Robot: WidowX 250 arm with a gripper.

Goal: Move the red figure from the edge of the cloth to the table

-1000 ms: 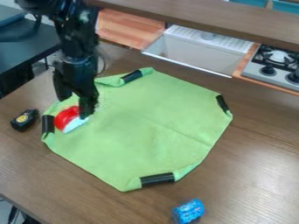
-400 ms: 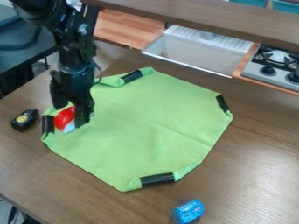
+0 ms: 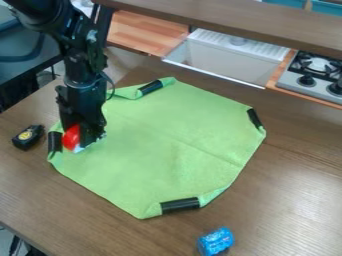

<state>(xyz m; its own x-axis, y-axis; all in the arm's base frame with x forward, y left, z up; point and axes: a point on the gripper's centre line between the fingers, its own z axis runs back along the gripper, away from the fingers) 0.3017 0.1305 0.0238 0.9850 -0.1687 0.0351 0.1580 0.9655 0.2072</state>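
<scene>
- Red on top with a pale patch low down, the figure (image 3: pixel 71 138) rests on the green cloth (image 3: pixel 163 150), close beside the black band (image 3: pixel 55 142) at its edge.
- The black gripper (image 3: pixel 81 135) hangs down right at the figure and partly covers it, a pose that suits picking it up from above. How far open it is, and whether it has hold of anything, I cannot tell.
- Black bands wrap the folded corners, probably to keep them tucked; a low lift could snag the nearest one.
- So near the edge, the figure needs only a short carry to the brown table (image 3: pixel 267 215), once the grip is sure.
- Just outside that edge sits a dark tape measure (image 3: pixel 28 137), so the figure is best set down to one side of it.
- The blue can (image 3: pixel 216 242) lies well apart, out of the way of this move.
</scene>
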